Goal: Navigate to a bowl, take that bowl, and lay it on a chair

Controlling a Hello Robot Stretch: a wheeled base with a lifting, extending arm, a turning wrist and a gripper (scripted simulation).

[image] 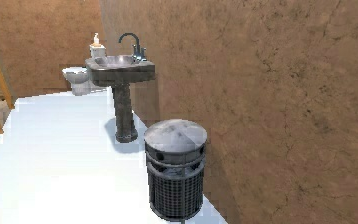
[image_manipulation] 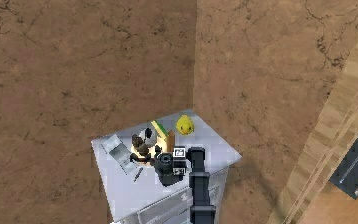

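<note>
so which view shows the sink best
The forward view: the pedestal sink stands whole there, basin, tap and column, beyond the dark bin. The arm side view faces another way, onto a white cabinet with a yellow thing on top.

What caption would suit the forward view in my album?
Pedestal sink with a pale bottle behind it, a lidded mesh bin in front, along a brown wall.

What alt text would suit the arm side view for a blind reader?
A dark square arm rises to a pale grey drawer cabinet in a brown-walled corner; its gripper shows amid small cluttered items, with a yellow object farther back.
</note>
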